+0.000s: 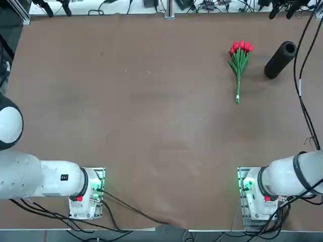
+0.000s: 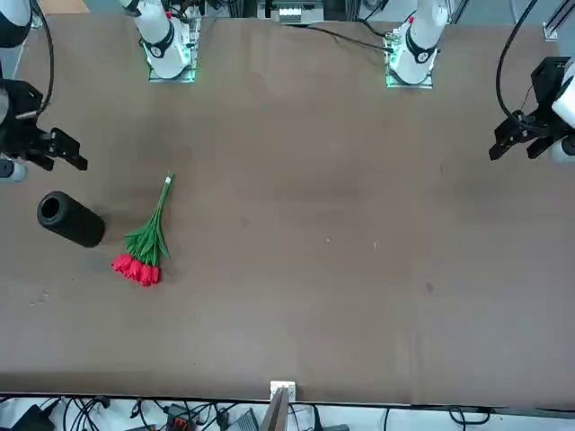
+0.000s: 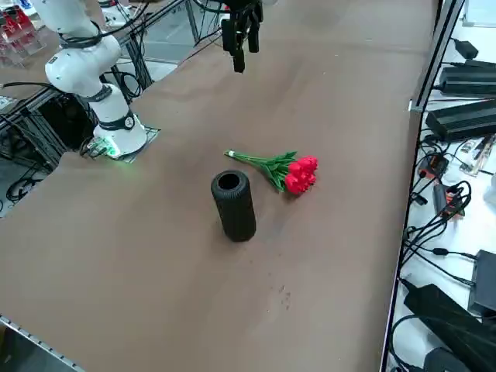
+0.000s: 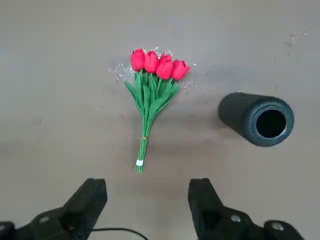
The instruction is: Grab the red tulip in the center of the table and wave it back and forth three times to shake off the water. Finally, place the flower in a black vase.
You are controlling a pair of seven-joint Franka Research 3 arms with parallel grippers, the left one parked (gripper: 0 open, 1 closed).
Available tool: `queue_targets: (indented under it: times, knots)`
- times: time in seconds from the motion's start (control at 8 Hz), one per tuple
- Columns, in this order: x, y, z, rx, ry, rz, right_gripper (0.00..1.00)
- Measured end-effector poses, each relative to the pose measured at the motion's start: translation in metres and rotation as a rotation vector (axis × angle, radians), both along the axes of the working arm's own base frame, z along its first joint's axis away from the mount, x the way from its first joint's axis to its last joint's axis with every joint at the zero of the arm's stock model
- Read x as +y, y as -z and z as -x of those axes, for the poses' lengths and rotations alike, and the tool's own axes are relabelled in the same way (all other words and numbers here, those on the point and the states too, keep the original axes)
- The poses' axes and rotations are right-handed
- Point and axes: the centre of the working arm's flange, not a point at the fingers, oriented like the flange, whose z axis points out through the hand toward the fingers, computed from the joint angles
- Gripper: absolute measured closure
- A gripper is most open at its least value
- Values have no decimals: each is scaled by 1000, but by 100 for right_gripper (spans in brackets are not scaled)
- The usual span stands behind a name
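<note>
Right gripper (image 4: 145,202) is held wide apart above the red tulip (image 4: 150,100); its thin stem could be missed, flat on the counter (image 4: 60,125).

Red tulip (image 1: 240,60) flat on table (image 1: 126,126); black vase (image 1: 279,59) upright nr blooms, apart.

- Right gripper (image 4: 145,207) hangs high over the table, pointing down, fingers (image 4: 87,200) spread wide with nothing between them.
- Its base stands at the robot's edge of the table; the arm reaches out over the tabletop.
</note>
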Motion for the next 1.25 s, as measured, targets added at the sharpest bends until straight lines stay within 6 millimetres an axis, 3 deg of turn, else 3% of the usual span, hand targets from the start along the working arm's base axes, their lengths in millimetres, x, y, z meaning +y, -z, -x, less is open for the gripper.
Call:
queue_targets:
  times: [0.25,0.5,0.62,0.88,1.12,1.25]
  knots:
    - [0,10,5,71,-1,-2,0]
    - [-5,45,21,302,6,-9,0]
    - [-7,77,22,419,9,-14,0]
    - [-4,167,6,590,16,-54,0]
    - [-11,265,-16,656,68,-136,0]
    - [-19,305,-29,646,97,-155,0]
